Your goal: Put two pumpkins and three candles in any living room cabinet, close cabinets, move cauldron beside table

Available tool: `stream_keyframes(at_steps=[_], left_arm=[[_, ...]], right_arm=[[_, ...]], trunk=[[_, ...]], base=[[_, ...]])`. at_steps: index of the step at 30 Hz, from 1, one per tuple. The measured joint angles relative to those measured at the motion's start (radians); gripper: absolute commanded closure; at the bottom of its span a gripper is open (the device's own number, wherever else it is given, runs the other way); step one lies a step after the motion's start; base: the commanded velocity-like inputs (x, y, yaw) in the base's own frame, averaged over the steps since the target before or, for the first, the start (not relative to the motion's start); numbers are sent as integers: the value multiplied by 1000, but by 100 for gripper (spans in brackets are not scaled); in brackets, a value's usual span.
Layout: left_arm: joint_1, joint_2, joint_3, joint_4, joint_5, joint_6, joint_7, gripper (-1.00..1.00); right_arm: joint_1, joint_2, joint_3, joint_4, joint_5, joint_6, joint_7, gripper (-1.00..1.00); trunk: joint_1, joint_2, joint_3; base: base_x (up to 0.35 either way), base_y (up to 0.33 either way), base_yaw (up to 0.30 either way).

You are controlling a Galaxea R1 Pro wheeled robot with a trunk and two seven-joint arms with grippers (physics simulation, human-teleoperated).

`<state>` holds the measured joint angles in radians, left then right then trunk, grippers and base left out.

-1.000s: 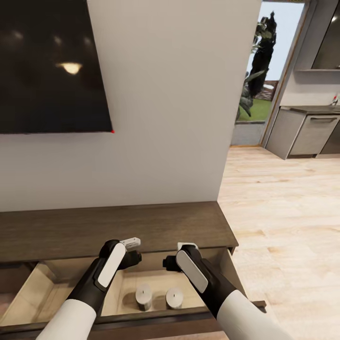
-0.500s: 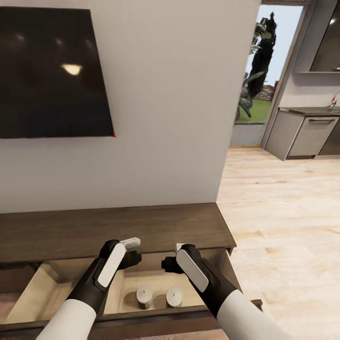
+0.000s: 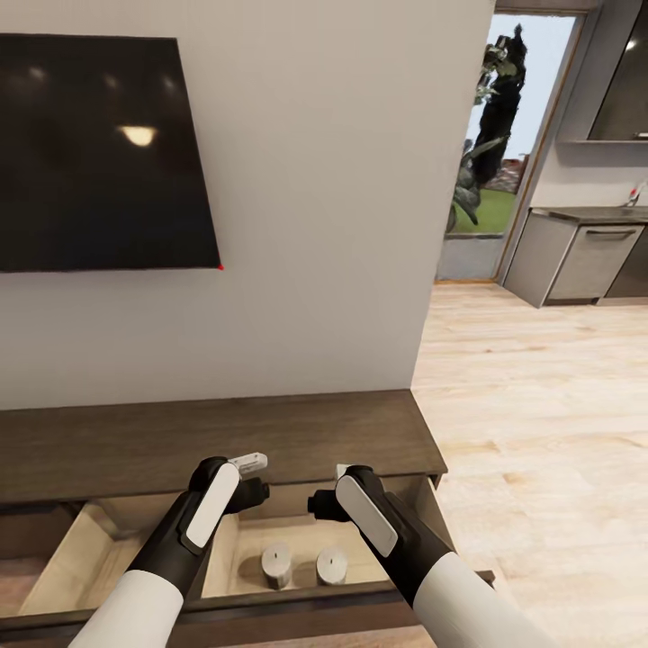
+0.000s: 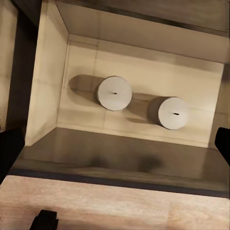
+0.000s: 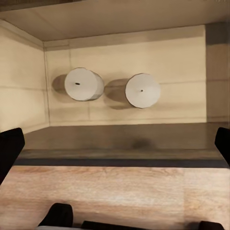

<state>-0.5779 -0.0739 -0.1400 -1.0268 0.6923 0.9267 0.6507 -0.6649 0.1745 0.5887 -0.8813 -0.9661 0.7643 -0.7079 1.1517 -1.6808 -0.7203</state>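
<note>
Cabinet [image 3: 225, 436] drawer open, two candles [image 3: 275, 564] upright inside; wood floor [image 3: 540, 405].

Two candles [image 3: 275, 564] pale grey-white with dark wicks; cabinet [image 3: 216, 436] dark brown wood grain, drawer interior pale beige; floor [image 3: 540, 405] light blond planks.

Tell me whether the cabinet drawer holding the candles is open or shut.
Open: the drawer is pulled out from the cabinet, with two candles upright inside.
</note>
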Motion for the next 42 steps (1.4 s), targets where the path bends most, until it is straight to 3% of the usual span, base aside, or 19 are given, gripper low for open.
stream_keyframes(at_steps=[16,29,42], left_arm=[[0,0,0,2,0,0,0,-100],[0,2,0,1,-1,-1,0,-100],[0,2,0,3,-2,-1,1,-100]], right_arm=[[0,0,1,-10,1,-5,0,-100],[0,0,3,-10,1,-7,0,-100],[0,0,2,-11,1,-7,1,-100]], trunk=[[-61,112,50],[-111,203,91],[-161,294,132]], base=[[0,0,5],[0,0,220],[0,0,26]])
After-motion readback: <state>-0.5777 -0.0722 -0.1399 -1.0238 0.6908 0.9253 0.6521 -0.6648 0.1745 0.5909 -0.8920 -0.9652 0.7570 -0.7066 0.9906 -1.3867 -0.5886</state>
